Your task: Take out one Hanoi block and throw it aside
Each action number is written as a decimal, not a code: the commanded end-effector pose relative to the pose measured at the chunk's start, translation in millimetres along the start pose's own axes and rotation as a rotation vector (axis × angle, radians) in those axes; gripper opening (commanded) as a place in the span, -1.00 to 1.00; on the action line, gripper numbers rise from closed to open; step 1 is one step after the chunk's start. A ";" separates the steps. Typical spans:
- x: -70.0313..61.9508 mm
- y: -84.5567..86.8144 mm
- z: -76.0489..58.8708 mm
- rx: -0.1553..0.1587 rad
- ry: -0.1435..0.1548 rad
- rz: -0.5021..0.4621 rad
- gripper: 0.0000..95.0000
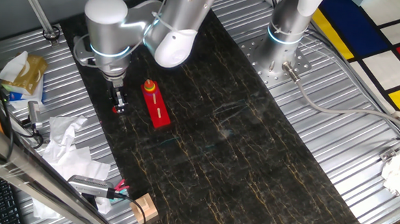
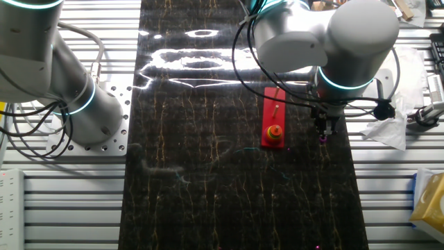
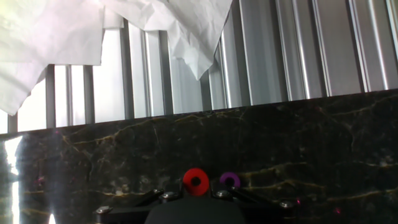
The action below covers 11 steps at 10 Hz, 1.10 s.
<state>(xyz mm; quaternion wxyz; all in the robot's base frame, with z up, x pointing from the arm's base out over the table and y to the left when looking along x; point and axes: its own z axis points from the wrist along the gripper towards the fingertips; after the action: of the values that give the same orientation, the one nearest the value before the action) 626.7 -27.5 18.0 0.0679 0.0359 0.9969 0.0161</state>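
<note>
Gripper has its fingertips at a tiny round red Hanoi block, ring-shaped, near the edge of the veined dark marble mat.

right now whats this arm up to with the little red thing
The arm's gripper is down near the edge of the dark mat, beside the long red base. A tiny round red Hanoi block sits right at the fingertips, with a small purple piece next to it. The block is off the base, whose peg end holds other pieces. Whether the fingers are clamped on it can't be told. Crumpled white paper lies just beyond the mat.
</note>
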 end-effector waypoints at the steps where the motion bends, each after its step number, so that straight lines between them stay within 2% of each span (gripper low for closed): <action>1: -0.4 -0.4 1.2 0.001 -0.003 0.000 -0.60; 4: -0.4 -0.8 2.9 -0.001 -0.010 -0.001 -0.60; 5: -0.4 -0.9 3.0 -0.005 -0.011 -0.001 -0.20; 7: -0.4 -0.9 3.4 -0.017 -0.013 0.001 -0.20; 8: -0.4 -0.9 3.4 -0.018 -0.013 -0.002 0.20; 10: -0.6 -0.8 3.3 -0.014 -0.011 -0.016 0.20; 11: -0.8 -0.5 2.2 0.001 0.000 -0.043 -0.20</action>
<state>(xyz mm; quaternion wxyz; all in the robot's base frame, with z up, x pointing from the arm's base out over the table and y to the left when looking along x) 628.9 -27.1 16.5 0.0696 0.0141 0.9974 0.0145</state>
